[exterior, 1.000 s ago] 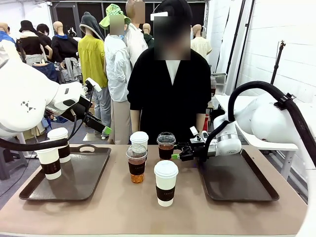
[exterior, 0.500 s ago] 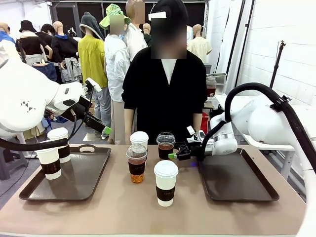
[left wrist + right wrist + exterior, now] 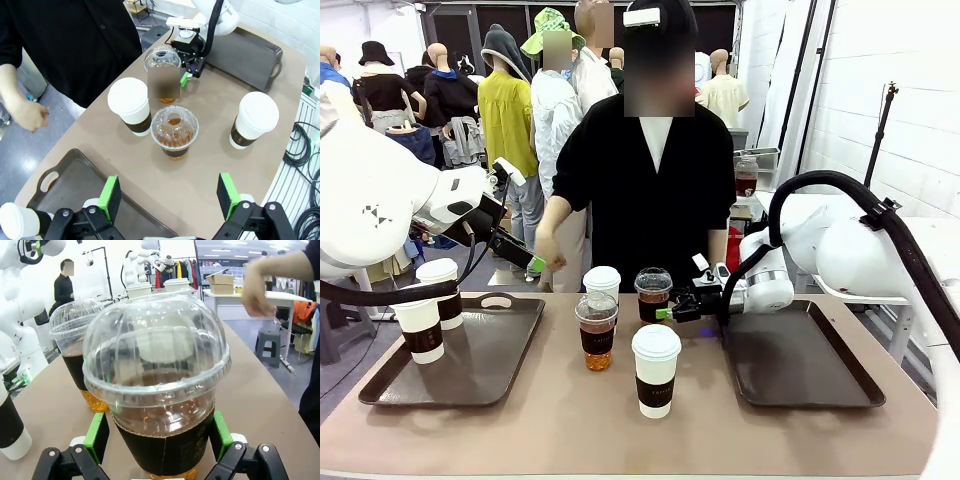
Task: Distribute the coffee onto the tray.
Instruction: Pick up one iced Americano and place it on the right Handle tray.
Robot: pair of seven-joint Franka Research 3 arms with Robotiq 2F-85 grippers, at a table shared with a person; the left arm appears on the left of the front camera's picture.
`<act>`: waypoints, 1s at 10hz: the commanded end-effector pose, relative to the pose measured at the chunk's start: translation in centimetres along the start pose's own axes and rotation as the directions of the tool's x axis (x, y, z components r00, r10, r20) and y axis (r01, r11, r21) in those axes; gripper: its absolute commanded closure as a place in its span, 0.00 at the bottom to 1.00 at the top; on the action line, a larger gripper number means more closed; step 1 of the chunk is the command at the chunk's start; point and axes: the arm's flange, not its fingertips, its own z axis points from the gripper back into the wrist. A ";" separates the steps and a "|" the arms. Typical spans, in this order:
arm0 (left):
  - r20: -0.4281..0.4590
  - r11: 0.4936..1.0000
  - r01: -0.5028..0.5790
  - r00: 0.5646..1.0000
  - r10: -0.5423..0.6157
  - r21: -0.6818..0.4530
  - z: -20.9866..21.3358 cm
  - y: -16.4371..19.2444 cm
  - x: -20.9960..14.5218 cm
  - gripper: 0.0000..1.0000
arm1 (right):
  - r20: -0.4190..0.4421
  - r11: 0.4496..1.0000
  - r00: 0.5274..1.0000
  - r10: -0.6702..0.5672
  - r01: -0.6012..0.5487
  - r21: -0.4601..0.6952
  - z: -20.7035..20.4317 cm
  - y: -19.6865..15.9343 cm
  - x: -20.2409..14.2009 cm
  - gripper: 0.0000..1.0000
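Four cups of coffee stand mid-table: a white lidded cup (image 3: 602,282) at the back, a clear dome-lidded cup (image 3: 653,292) beside it, a second clear cup (image 3: 596,330) in front, and a white cup (image 3: 656,368) nearest me. Two more white cups (image 3: 422,325) stand on the left tray (image 3: 480,365). My right gripper (image 3: 666,313) is open, and the back clear cup (image 3: 155,390) sits between its green pads (image 3: 97,435). Raised over the left tray's far edge, my left gripper (image 3: 535,266) is open and holds nothing; its view looks down on the front clear cup (image 3: 175,130).
The right tray (image 3: 800,355) lies bare on the table's right side. A person stands at the far edge with one hand (image 3: 550,255) raised near my left gripper. The tabletop (image 3: 560,420) in front of the cups is free.
My right gripper has slid left along the table, up to the back clear cup. The person has shifted left and brought a hand up. My left arm has stayed still.
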 end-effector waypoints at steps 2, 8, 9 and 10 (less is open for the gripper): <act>0.003 1.000 -0.004 1.000 0.004 -0.002 0.0 0.1 -0.1 0.00 | -0.021 1.000 1.000 -0.014 0.014 0.011 -1.1 -1.2 -0.1 0.00; 0.003 1.000 -0.004 1.000 0.004 -0.002 0.0 0.1 -0.1 0.00 | -0.009 0.999 1.000 -0.016 0.016 -0.043 0.0 -0.6 0.6 0.30; 0.003 1.000 -0.004 1.000 0.004 -0.002 0.0 0.1 -0.1 0.00 | -0.004 0.999 1.000 -0.012 0.012 -0.053 0.8 -0.2 1.7 0.30; 0.003 1.000 -0.004 1.000 0.004 -0.002 0.0 0.1 -0.1 0.00 | 0.005 0.998 1.000 -0.010 0.010 -0.062 1.9 0.1 3.2 0.30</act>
